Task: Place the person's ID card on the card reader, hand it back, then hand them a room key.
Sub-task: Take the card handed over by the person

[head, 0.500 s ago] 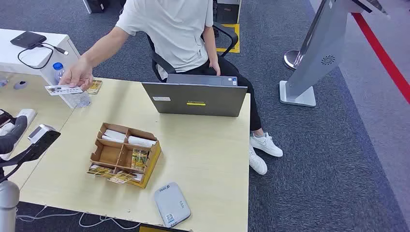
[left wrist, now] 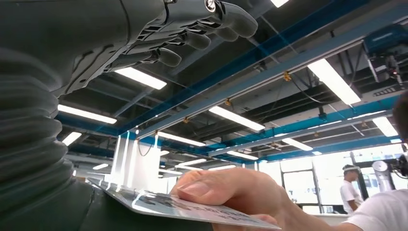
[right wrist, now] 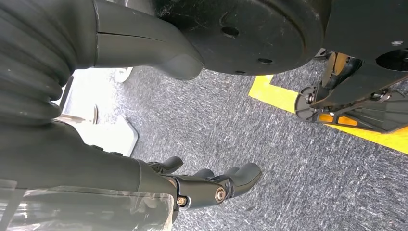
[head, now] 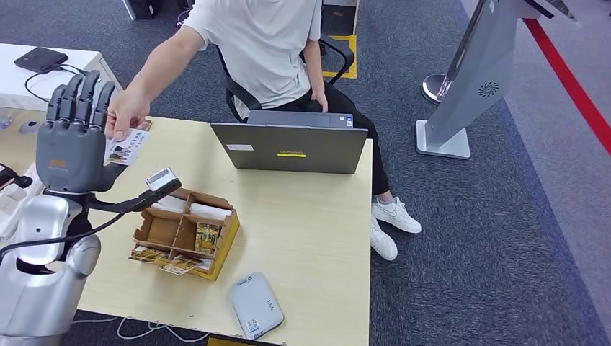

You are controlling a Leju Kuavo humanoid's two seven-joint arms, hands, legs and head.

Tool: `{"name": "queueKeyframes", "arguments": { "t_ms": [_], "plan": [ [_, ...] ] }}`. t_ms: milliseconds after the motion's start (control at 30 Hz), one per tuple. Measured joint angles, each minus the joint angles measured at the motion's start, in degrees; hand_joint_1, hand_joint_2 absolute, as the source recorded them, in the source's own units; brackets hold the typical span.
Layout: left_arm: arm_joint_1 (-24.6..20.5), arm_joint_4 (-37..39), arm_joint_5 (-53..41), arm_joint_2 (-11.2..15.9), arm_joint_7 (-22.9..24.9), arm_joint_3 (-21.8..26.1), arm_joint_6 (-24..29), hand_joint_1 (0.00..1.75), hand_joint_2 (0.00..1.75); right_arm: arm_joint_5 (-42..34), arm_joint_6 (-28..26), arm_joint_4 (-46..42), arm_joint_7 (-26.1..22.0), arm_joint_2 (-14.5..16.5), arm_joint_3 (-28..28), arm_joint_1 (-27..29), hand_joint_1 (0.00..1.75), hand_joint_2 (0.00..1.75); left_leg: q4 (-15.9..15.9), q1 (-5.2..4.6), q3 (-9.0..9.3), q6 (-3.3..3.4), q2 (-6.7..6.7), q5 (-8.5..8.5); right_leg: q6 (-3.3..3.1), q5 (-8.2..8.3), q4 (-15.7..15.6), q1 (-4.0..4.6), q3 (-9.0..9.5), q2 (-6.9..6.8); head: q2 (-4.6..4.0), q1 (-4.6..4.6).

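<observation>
Handover stage. The left hand (head: 70,140) is raised above the desk (head: 302,216), palm toward the person and fingers spread to receive the ID card (head: 127,147), which the person's hand (head: 127,114) holds against it.

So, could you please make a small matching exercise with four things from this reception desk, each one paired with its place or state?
Things:
1. ID card
2. laptop
3. card reader
4. left hand

Places or states:
A. at the table's near edge
B. raised, fingers spread, beside the card
C. held out by the person's hand
D. at the table's far edge, in front of the seated person

Pairs: 1-C, 2-D, 3-A, 4-B
</observation>
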Motion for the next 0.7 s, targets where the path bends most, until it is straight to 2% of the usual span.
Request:
{"name": "queueKeyframes", "arguments": {
  "t_ms": [467,667,700],
  "plan": [
    [-9.2,3.7,-9.7,-2.3,8.1,-17.6,-3.6,0.0,1.75,1.0,-0.1,0.0,0.5,0.0,0.9,-0.2,0.0,1.75,0.0,-0.01,-0.1,0.03,0.07,0.02,0.05,0.11,0.0,0.0,-0.06,0.07,0.0,0.01],
    [-12.2,5.1,-10.8,-2.6,10.9,-21.2,-4.6,0.0,1.75,1.4,-0.6,0.0,0.5,0.0,1.3,-0.3,0.0,1.75,0.1,-0.01,-0.1,0.06,0.08,0.05,0.09,0.14,0.0,0.0,-0.06,0.08,0.0,0.01],
    [-12.4,5.2,-10.8,-2.6,10.9,-21.4,-4.6,0.44,1.75,1.4,-0.7,0.0,0.5,0.0,1.3,-0.3,0.0,1.75,0.0,0.0,-0.1,0.07,0.07,0.05,0.1,0.14,0.0,0.0,-0.06,0.08,0.0,0.01]
  ]
}}
